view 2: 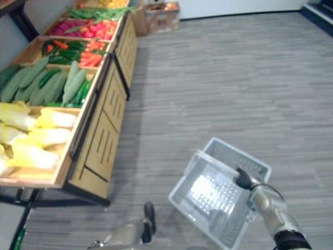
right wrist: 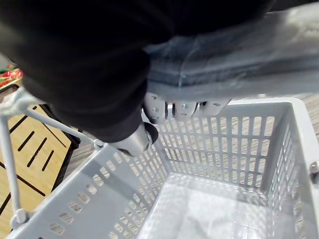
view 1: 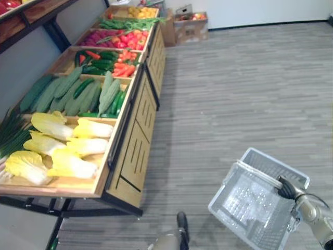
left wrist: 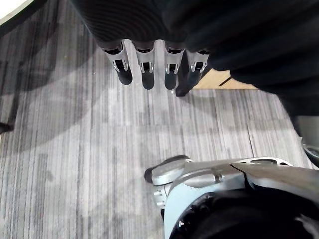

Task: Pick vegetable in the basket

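Observation:
A long wooden produce stand [view 1: 132, 140] runs along the left. It holds pale yellow napa cabbages [view 1: 67, 140], long green gourds and cucumbers [view 1: 78, 94], red and green peppers [view 1: 117, 65], and further bins beyond. An empty grey plastic basket [view 1: 229, 205] hangs over the floor at the lower right, well away from the stand. My right hand [view 2: 243, 178] is shut on the basket's handle [view 1: 257, 174]; its fingers [right wrist: 169, 107] curl round that handle above the basket's open inside. My left hand [left wrist: 144, 64] hangs over bare floor with straight fingers, holding nothing.
Green onions [view 1: 10, 133] lie at the stand's near left edge. Cardboard boxes [view 1: 190, 26] stand on the floor past the stand's far end. A dark-framed shelf [view 1: 26, 15] juts out at the upper left. Grey plank floor [view 1: 250, 88] stretches wide to the right.

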Robot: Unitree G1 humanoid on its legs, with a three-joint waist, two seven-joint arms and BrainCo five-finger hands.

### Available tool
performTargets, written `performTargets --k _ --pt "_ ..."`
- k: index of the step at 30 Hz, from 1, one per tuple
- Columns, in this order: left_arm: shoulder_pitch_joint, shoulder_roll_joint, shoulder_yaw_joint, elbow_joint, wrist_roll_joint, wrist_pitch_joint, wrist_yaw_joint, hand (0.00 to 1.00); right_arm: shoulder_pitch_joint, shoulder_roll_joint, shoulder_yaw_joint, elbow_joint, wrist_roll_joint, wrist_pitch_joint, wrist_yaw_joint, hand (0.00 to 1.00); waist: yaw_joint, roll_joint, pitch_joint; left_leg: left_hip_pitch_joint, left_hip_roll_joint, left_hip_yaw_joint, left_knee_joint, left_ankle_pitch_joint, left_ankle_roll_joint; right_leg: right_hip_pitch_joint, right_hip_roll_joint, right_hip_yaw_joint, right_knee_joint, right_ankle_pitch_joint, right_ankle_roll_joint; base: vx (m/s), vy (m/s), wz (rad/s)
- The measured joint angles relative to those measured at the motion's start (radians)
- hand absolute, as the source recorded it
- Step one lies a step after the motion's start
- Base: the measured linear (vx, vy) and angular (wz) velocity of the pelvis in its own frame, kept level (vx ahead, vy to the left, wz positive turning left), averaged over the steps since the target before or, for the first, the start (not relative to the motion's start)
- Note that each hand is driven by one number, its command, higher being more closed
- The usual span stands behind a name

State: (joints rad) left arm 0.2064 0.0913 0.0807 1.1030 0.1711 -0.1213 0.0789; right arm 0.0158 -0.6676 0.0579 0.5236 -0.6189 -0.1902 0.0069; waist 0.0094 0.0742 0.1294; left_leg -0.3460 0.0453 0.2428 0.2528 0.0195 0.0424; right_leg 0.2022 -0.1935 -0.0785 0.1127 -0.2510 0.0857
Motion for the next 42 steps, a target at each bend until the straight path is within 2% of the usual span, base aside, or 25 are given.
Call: performTargets --k 2,3,4,5,6,8,9,10,12,14,16,18,19,20,21,22,25,26,28,29,30,32,33,37,42 --pt "0.002 0.008 0.004 0.004 0.009 0.004 0.000 0.00 0.013 0.002 -0.005 0.000 -0.006 -0.012 0.001 1.00 -0.001 -0.019 -0.004 0.034 -0.052 0.008 0.009 -0.057 0.036 -0.052 -0.047 0.034 0.175 0.042 0.042 0.50 0.309 0.20" --pt "0.007 0.011 0.002 0.007 0.010 0.006 -0.001 0.00 0.019 0.008 -0.010 0.001 -0.011 -0.012 0.001 1.00 -0.002 -0.025 -0.013 0.058 -0.071 0.005 -0.012 -0.068 0.037 -0.083 -0.063 0.039 0.265 0.057 0.067 0.43 0.268 0.34" --pt "0.017 0.021 -0.005 0.009 0.013 0.011 -0.002 0.00 0.028 0.029 -0.016 0.003 -0.012 -0.012 0.001 1.00 -0.009 -0.042 -0.016 0.126 -0.112 -0.007 -0.063 -0.082 0.052 -0.166 -0.092 0.079 0.492 0.139 0.151 0.44 0.231 0.37" --pt "0.017 0.034 -0.016 0.011 0.026 0.016 -0.006 0.00 0.040 0.049 -0.016 0.005 -0.013 -0.011 0.000 1.00 -0.015 -0.056 -0.014 0.193 -0.136 -0.022 -0.106 -0.090 0.057 -0.238 -0.089 0.137 0.671 0.280 0.158 0.54 0.223 0.49" --pt "0.020 0.053 -0.040 0.010 0.033 0.020 -0.007 0.00 0.048 0.072 -0.034 0.007 -0.013 -0.012 -0.003 1.00 -0.022 -0.064 -0.015 0.272 -0.162 -0.054 -0.143 -0.100 0.064 -0.322 -0.069 0.186 0.894 0.362 0.163 0.56 0.140 0.58" --pt "0.020 0.071 -0.062 0.011 0.031 0.024 -0.008 0.00 0.059 0.079 -0.050 0.022 -0.013 -0.019 -0.003 1.00 -0.032 -0.085 -0.004 0.364 -0.171 -0.115 -0.149 -0.123 0.087 -0.417 -0.021 0.172 1.104 0.281 0.042 0.48 0.037 0.79" --pt "0.018 0.076 -0.073 0.012 0.028 0.027 -0.007 0.00 0.082 0.081 -0.066 0.025 -0.013 -0.018 -0.004 1.00 -0.036 -0.076 -0.008 0.429 -0.169 -0.164 -0.165 -0.133 0.098 -0.467 0.001 0.125 1.124 0.205 -0.029 0.40 -0.021 0.96" --pt "0.015 0.079 -0.076 0.011 0.026 0.028 -0.007 0.00 0.091 0.081 -0.077 0.027 -0.013 -0.017 -0.005 1.00 -0.039 -0.082 -0.004 0.454 -0.168 -0.190 -0.176 -0.134 0.099 -0.485 0.006 0.105 1.103 0.168 -0.037 0.47 -0.055 1.35" --pt "0.004 0.072 -0.071 0.001 0.002 0.028 -0.013 0.00 0.099 0.078 -0.131 0.053 -0.012 -0.004 -0.002 1.00 -0.064 -0.085 -0.004 0.510 -0.163 -0.294 -0.182 -0.138 0.098 -0.536 0.021 0.083 0.861 0.102 -0.043 0.47 -0.107 1.44" --pt "-0.009 0.066 -0.051 0.001 -0.013 0.028 -0.015 0.00 0.097 0.076 -0.161 0.067 -0.012 0.003 -0.002 1.00 -0.063 -0.070 -0.008 0.526 -0.147 -0.355 -0.171 -0.162 0.081 -0.549 0.042 0.108 0.652 0.106 -0.038 0.43 -0.149 1.10" --pt "-0.018 0.058 -0.034 0.000 -0.015 0.028 -0.014 0.00 0.097 0.076 -0.168 0.079 -0.012 0.012 -0.002 1.00 -0.057 -0.078 -0.006 0.521 -0.120 -0.447 -0.111 -0.237 0.049 -0.540 0.070 0.226 0.335 0.126 -0.012 0.42 -0.255 1.24" --pt "-0.022 0.056 -0.023 0.000 -0.041 0.028 -0.012 0.00 0.098 0.080 -0.166 0.080 -0.011 0.016 -0.001 1.00 -0.039 -0.089 0.000 0.522 -0.106 -0.498 -0.065 -0.295 0.024 -0.527 0.067 0.307 0.196 0.143 0.007 0.38 -0.341 0.97" --pt "-0.007 0.057 0.007 0.001 -0.049 0.028 -0.010 0.00 0.103 0.096 -0.166 0.080 -0.011 0.020 0.002 1.00 -0.032 -0.107 -0.002 0.517 -0.099 -0.542 -0.024 -0.345 -0.002 -0.511 0.059 0.339 0.149 0.152 0.022 0.51 -0.553 1.27" --pt "0.000 0.062 0.038 0.005 -0.051 0.032 -0.007 0.00 0.113 0.117 -0.166 0.079 -0.011 0.022 0.006 1.00 -0.033 -0.120 -0.008 0.511 -0.081 -0.598 0.014 -0.394 -0.033 -0.514 0.046 0.309 0.189 0.215 0.096 0.49 -0.574 1.30" --pt "-0.009 0.050 0.046 0.013 -0.053 0.038 -0.006 0.00 0.117 0.119 -0.166 0.079 -0.011 0.028 0.010 1.00 -0.034 -0.112 -0.005 0.503 -0.060 -0.623 0.031 -0.400 -0.044 -0.518 0.050 0.264 0.224 0.213 0.094 0.44 -0.568 1.72" --pt "-0.010 0.022 0.063 0.011 -0.065 0.035 -0.005 0.00 0.112 0.114 -0.168 0.076 -0.009 0.047 0.015 1.00 -0.031 -0.077 -0.028 0.444 -0.018 -0.658 0.067 -0.355 -0.093 -0.530 0.052 0.165 0.269 0.167 0.044 0.32 -0.453 1.37" --pt "-0.011 0.005 0.097 0.009 -0.091 0.037 0.005 0.00 0.072 0.111 -0.166 0.075 -0.008 0.048 0.016 1.00 -0.027 -0.059 -0.037 0.386 0.010 -0.669 0.065 -0.273 -0.128 -0.545 0.041 0.076 0.319 0.146 0.018 0.24 -0.400 1.17" --pt "-0.014 -0.003 0.116 0.007 -0.091 0.037 0.013 0.00 0.052 0.112 -0.163 0.077 -0.008 0.047 0.017 1.00 -0.032 -0.059 -0.037 0.340 0.022 -0.653 0.067 -0.195 -0.143 -0.538 0.017 0.001 0.324 0.132 -0.005 0.24 -0.457 1.67" --pt "-0.016 -0.005 0.118 0.003 -0.091 0.038 0.016 0.00 0.046 0.110 -0.165 0.086 -0.006 0.047 0.017 1.00 -0.036 -0.059 -0.035 0.312 0.053 -0.571 0.063 -0.114 -0.166 -0.491 -0.010 -0.088 0.298 0.121 -0.024 0.15 -0.352 1.58" --pt "-0.012 -0.006 0.119 0.001 -0.094 0.038 0.019 0.00 0.046 0.109 -0.166 0.102 -0.002 0.047 0.017 1.00 -0.035 -0.060 -0.032 0.299 0.087 -0.436 0.061 -0.072 -0.158 -0.436 -0.024 -0.154 0.273 0.116 -0.032 0.09 -0.302 1.68" --pt "-0.010 -0.005 0.116 -0.001 -0.111 0.038 0.026 0.00 0.052 0.110 -0.171 0.126 0.006 0.047 0.016 1.00 -0.038 -0.059 -0.032 0.297 0.127 -0.262 0.065 -0.070 -0.144 -0.382 -0.037 -0.226 0.245 0.110 -0.042 0.04 -0.268 1.66" --pt "-0.011 -0.006 0.108 -0.009 -0.113 0.038 0.027 0.00 0.066 0.116 -0.208 0.145 0.029 0.046 0.001 1.00 -0.042 -0.057 -0.031 0.296 0.152 -0.047 0.057 -0.067 -0.133 -0.325 -0.051 -0.319 0.205 0.099 -0.047 -0.05 -0.147 1.55" --pt "-0.012 -0.008 0.102 -0.009 -0.110 0.038 0.027 0.00 0.068 0.120 -0.235 0.160 0.041 0.047 -0.007 1.00 -0.043 -0.049 -0.028 0.296 0.140 0.023 0.024 -0.064 -0.128 -0.312 -0.053 -0.363 0.192 0.090 -0.038 -0.10 -0.069 1.31" --pt "0.000 -0.013 0.117 -0.003 -0.108 0.048 0.026 0.00 0.087 0.149 -0.288 0.177 0.077 0.045 -0.012 1.00 -0.051 -0.015 -0.027 0.302 0.110 0.045 -0.168 -0.092 -0.135 -0.342 -0.039 -0.417 0.206 0.089 -0.029 -0.11 0.041 0.83" --pt "0.017 -0.013 0.125 -0.004 -0.092 0.058 0.027 0.00 0.090 0.178 -0.287 0.200 0.076 0.049 -0.011 1.00 -0.049 -0.009 -0.020 0.312 0.064 0.035 -0.192 -0.070 -0.120 -0.339 -0.046 -0.351 0.181 0.114 -0.007 -0.03 0.108 0.19"
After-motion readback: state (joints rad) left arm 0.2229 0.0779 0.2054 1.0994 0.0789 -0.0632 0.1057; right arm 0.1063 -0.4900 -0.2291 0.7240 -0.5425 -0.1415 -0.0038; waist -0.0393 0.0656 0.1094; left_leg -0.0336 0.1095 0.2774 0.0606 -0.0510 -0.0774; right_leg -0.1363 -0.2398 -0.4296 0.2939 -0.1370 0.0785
